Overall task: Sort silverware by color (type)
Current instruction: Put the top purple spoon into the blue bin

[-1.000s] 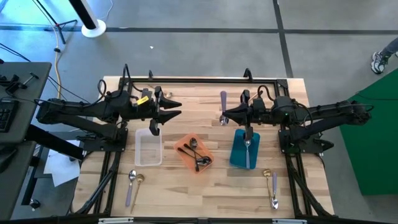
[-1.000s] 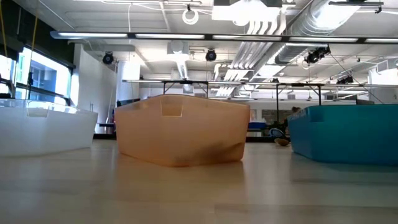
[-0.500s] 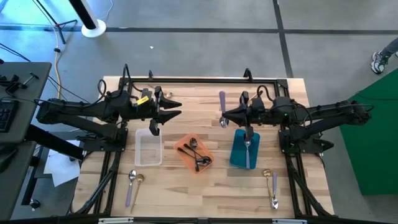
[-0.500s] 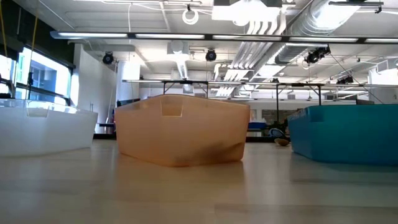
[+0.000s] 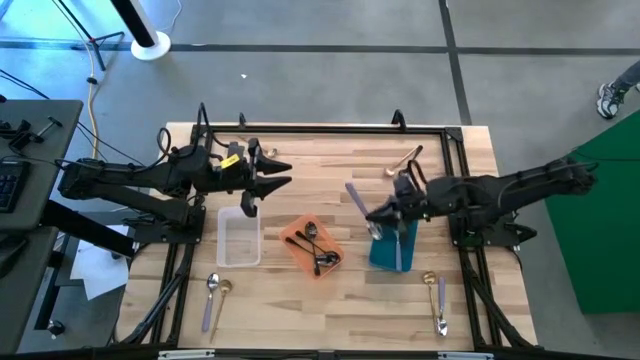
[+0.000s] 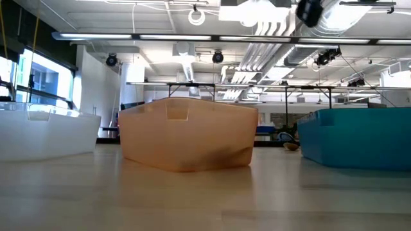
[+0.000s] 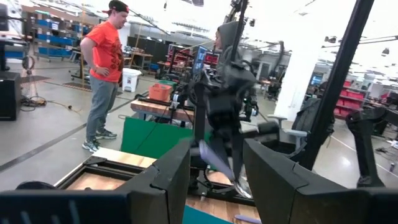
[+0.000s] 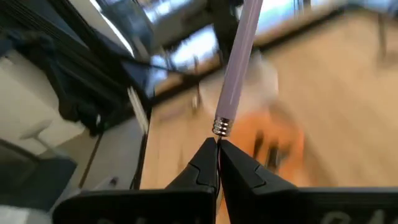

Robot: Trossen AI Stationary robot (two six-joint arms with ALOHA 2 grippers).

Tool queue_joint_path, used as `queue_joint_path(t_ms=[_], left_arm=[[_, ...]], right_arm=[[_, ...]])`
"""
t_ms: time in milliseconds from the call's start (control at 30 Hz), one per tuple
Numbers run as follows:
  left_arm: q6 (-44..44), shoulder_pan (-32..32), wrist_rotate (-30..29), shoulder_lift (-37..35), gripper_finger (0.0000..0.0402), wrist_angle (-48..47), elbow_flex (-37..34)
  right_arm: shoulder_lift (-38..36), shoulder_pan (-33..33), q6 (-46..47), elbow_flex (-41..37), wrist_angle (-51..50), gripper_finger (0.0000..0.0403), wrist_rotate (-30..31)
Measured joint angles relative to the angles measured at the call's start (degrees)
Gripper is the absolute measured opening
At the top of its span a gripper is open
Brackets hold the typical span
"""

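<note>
My right gripper (image 5: 377, 214) is shut on a lilac-handled spoon (image 5: 356, 198) and hovers over the far left corner of the blue tray (image 5: 385, 255). That tray holds another lilac-handled spoon (image 5: 398, 245). Black spoons (image 5: 315, 245) lie in the orange tray (image 5: 298, 232). The clear tray (image 5: 238, 240) stands to its left. My left gripper (image 5: 285, 172) waits open above the table's far left part, with nothing between its fingers (image 7: 171, 180). A dark piece of the right arm (image 6: 309, 11) shows at the top of the low view. My right gripper pinches the spoon between its two fingertips at the metal neck (image 8: 219, 132), just where the lilac handle (image 8: 239, 56) ends. The handle sticks out past the fingertips toward the table's far left. The spoon is lifted clear, tilted, above the blue tray.
A gold spoon (image 5: 404, 161) lies on the table at the far side. Two spoons (image 5: 215, 297) lie near the front left, and a gold spoon (image 5: 430, 284) and a lilac-handled one (image 5: 441, 305) near the front right. A person (image 7: 102, 68) stands in the room beyond.
My right gripper has gone toward the table's near edge and down, over the blue tray, rolling its wrist. The held spoon has tipped from lying along the far-near line to slanting, handle toward the far left. The gold spoon at the far side now shows.
</note>
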Motion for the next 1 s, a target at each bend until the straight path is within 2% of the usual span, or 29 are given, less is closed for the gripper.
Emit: queue_joint_path(t_ms=[167, 400, 500, 733, 1000], left_arm=[[-0.03, 0.00, -1.43, 0.00, 0.0138, 0.02, 0.00], [-0.05, 0.00, -1.73, 0.00, 0.0138, 0.02, 0.00], [-0.03, 0.00, -1.75, 0.00, 0.0138, 0.01, 0.00], [0.00, 0.00, -1.76, 0.00, 0.0138, 0.02, 0.00], [0.02, 0.09, -1.80, 0.00, 0.0138, -0.01, 0.00]], right_arm=[[-0.12, 6.18, 16.98, 0.00, -13.82, 0.0000, 4.16], [-0.10, 15.73, 49.38, 0.00, -36.30, 0.0000, 11.75], [-0.10, 17.67, 59.40, 0.00, -40.95, 0.0000, 12.92], [0.99, 18.36, 67.77, 0.00, -41.46, 0.0000, 12.68], [6.00, 15.16, 67.43, 0.00, -38.81, 0.0000, 4.98]])
